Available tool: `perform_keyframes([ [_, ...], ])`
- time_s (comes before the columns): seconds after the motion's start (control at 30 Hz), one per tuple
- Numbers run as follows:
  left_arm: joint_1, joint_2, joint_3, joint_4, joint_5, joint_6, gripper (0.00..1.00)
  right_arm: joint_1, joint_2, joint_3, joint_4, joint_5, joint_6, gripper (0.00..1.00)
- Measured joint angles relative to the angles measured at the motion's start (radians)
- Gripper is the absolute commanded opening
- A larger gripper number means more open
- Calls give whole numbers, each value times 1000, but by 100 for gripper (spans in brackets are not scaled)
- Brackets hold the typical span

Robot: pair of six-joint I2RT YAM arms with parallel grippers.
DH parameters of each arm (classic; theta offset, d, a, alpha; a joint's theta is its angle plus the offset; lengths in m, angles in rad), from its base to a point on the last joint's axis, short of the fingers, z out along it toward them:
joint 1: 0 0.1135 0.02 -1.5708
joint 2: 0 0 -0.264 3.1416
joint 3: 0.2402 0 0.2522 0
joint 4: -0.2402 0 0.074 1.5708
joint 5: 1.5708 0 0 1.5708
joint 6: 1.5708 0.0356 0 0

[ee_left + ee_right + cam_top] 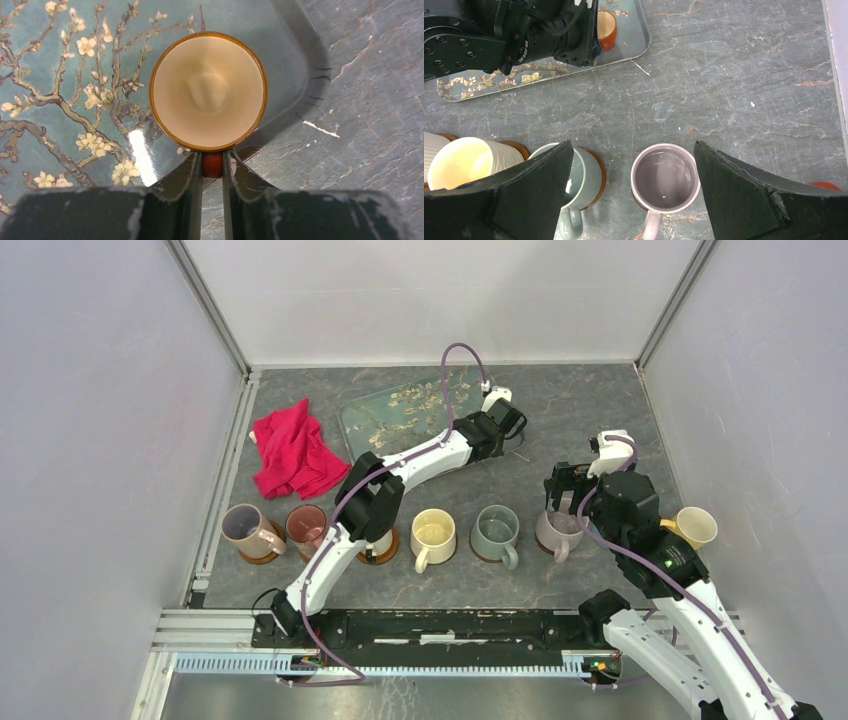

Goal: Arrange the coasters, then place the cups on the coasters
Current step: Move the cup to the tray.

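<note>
L fingers (185,187) pinch 1 cup (209,92) (over tray (287,55)); 7 cups (433,531) out.

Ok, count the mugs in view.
8. Near row, left to right: pink mug, brown-pink mug, white mug half hidden under the left arm, cream mug, grey-green mug, mauve mug. Yellow mug far right. Orange mug in the left claw, over the tray.

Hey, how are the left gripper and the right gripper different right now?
The left gripper has its fingers shut on an orange mug; the right gripper has its fingers spread wide and holds nothing. The left gripper is at the near right corner of the floral tray; the right gripper is over the near row, with the mauve mug showing between its fingers. Both have black fingers.
</note>
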Motion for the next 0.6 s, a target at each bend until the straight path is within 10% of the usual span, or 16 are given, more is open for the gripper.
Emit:
perform_keyframes([
  [0.6,0,-28,-48,0,0,4,62,0,22,0,-2,0,5,98],
])
